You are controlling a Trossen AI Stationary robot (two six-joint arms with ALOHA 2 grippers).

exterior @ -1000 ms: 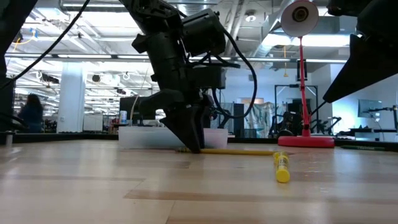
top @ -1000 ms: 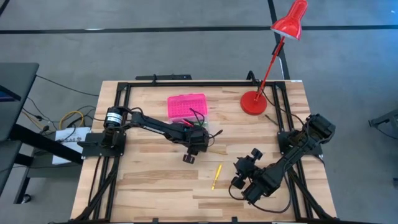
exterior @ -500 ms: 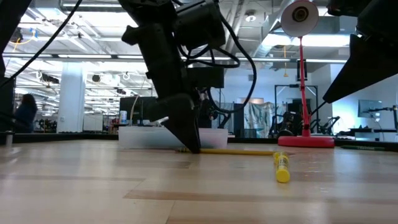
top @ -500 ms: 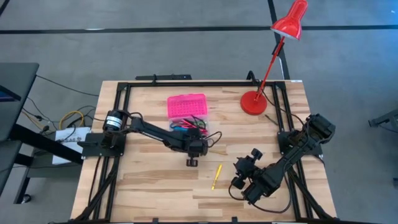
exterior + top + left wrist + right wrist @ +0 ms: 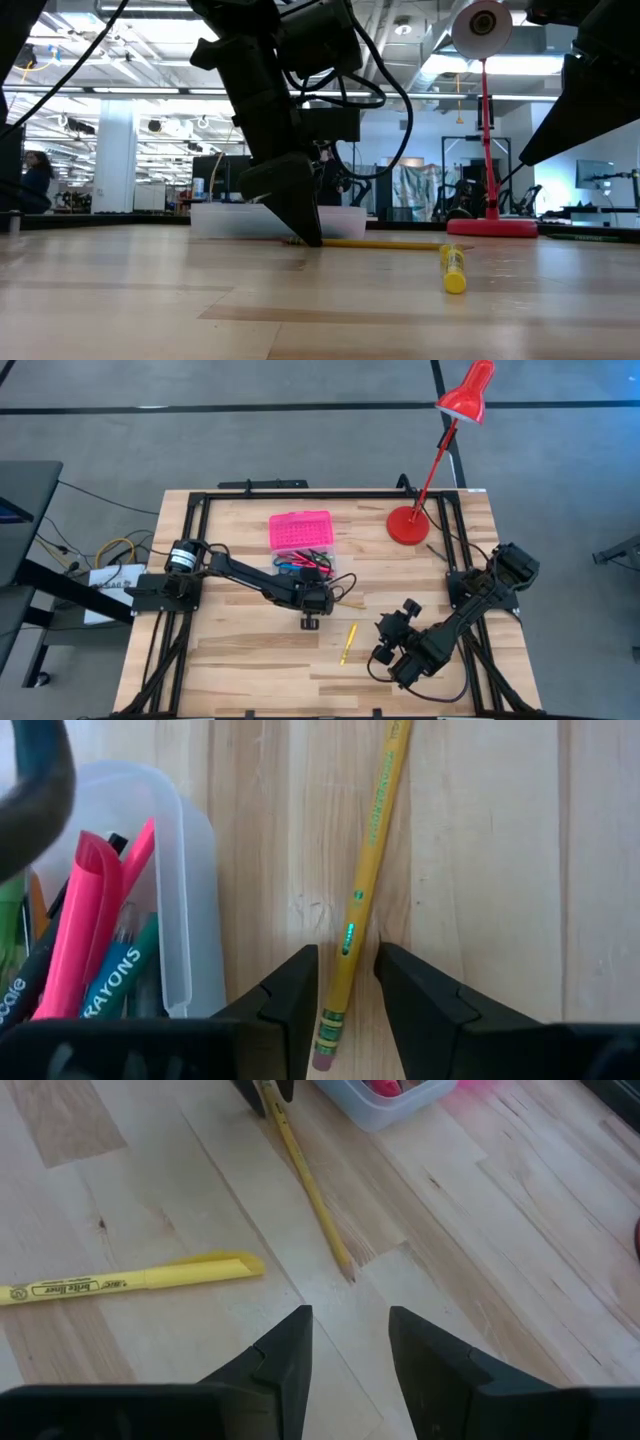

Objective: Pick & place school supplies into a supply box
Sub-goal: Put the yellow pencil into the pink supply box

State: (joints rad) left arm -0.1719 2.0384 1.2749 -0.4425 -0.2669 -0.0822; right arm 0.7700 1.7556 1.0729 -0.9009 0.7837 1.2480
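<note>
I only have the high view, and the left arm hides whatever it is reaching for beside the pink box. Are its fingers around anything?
Observer: Yes. In the left wrist view the left gripper is open, with a yellow pencil lying between its fingers near the eraser end.
Operator: Are they down at the table?
Observer: In the low view the fingertips reach the tabletop.
Operator: Is the pencil clear of the box?
Observer: It lies beside the box's clear base, apart from it. A pink marker sits inside.
</note>
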